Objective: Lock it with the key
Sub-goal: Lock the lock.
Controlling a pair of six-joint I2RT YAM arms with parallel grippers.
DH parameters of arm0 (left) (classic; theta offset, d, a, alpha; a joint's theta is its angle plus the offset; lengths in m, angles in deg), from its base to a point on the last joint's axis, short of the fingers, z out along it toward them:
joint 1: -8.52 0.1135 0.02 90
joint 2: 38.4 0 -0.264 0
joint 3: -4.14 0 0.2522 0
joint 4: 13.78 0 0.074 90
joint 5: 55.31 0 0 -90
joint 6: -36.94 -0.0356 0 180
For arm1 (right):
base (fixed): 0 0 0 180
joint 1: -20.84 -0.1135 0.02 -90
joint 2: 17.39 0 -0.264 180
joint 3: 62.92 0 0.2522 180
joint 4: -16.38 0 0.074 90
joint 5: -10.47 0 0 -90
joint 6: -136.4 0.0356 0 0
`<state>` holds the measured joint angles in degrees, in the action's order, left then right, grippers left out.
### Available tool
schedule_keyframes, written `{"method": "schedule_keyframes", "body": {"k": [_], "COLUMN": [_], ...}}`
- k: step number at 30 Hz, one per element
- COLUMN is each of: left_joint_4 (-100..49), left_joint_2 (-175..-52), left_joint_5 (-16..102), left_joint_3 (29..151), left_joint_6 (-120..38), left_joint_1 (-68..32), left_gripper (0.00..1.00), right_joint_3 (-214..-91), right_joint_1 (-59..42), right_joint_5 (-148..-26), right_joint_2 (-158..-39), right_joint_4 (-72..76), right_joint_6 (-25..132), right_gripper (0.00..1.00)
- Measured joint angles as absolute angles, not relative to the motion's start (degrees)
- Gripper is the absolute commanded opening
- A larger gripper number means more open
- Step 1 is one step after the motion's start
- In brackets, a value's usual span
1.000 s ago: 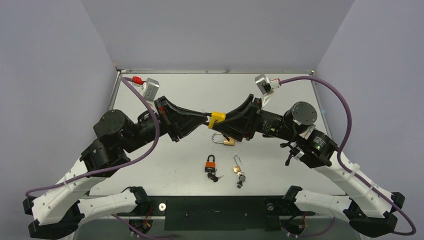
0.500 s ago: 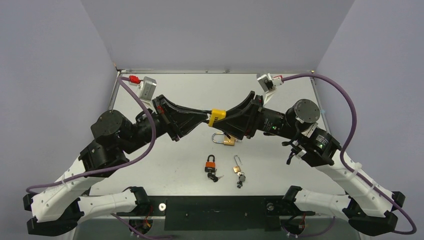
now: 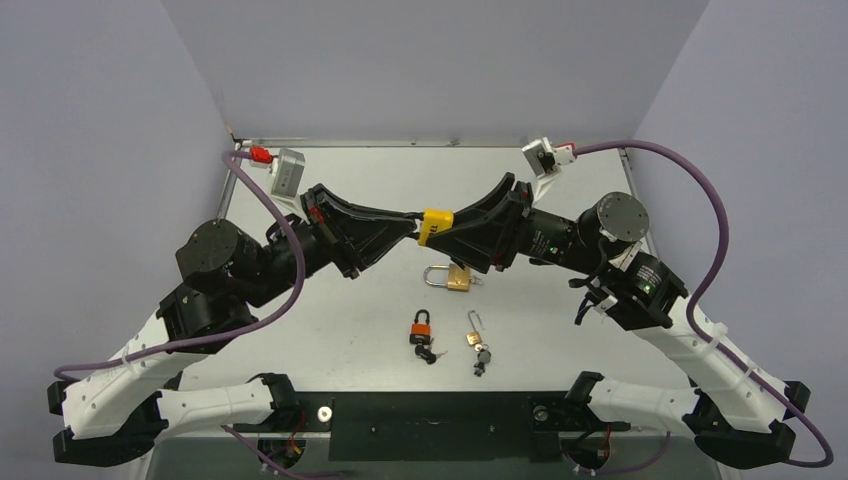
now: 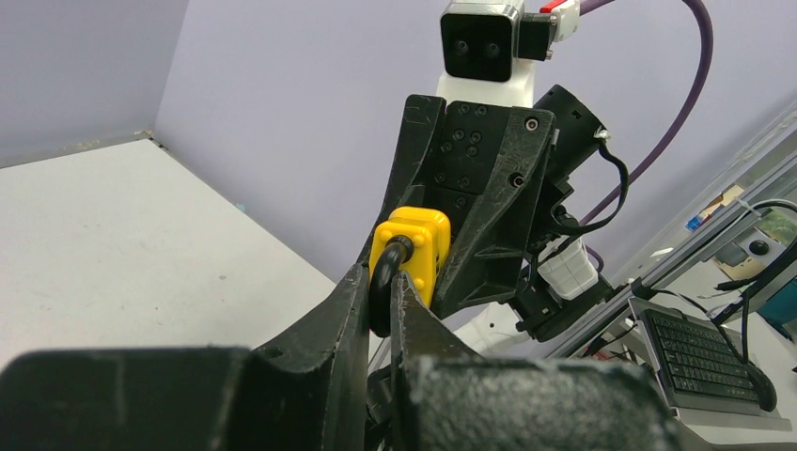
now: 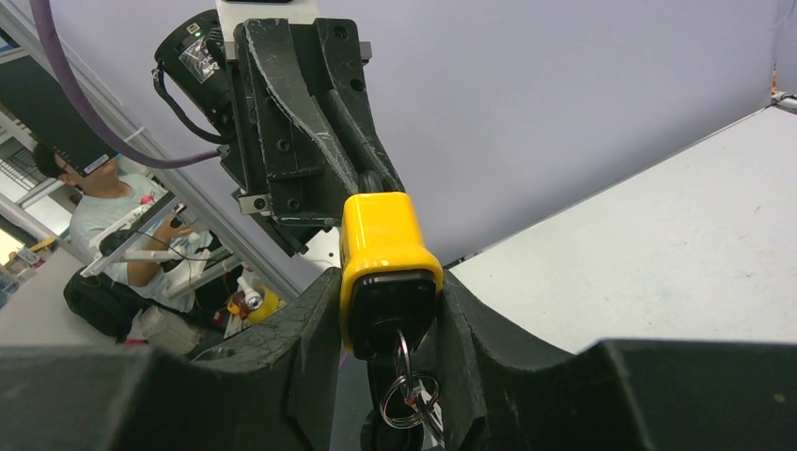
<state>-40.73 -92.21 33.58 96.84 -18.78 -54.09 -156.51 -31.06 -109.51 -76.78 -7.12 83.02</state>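
Two grippers meet in mid-air above the table (image 3: 360, 330), and between them sits the yellow padlock (image 3: 434, 226). The left gripper (image 4: 381, 287) is pinched tight on its black shackle (image 4: 387, 263), while the right gripper (image 5: 387, 310) clamps the yellow body from both sides. From above, the shackle is swallowed by the fingers. Underneath, in the right wrist view, a key (image 5: 400, 346) sits in the lock with its key ring (image 5: 411, 390) dangling, the bow lost in shadow at the bottom edge. Whether the shackle is seated home cannot be told. Down on the table, a brass padlock (image 3: 455, 278) lies under the action, an orange padlock (image 3: 422, 327) nearer the bases.
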Motion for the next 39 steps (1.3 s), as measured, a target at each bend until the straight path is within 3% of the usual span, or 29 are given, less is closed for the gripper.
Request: {"method": "schedule_keyframes", "body": {"k": [39], "left_joint_4": [-34.55], "left_joint_2": [-94.46], "left_joint_5": [31.48], "left_joint_3": [98.91], "left_joint_6": [-19.72], "left_joint_1": [-57.37], "left_gripper": [0.00], "right_joint_3": [-160.27], "right_joint_1": [-32.07], "right_joint_5": [-108.83], "right_joint_2": [-78.16], "right_joint_4": [-3.44], "right_joint_6": [82.08], "right_gripper": [0.00]}}
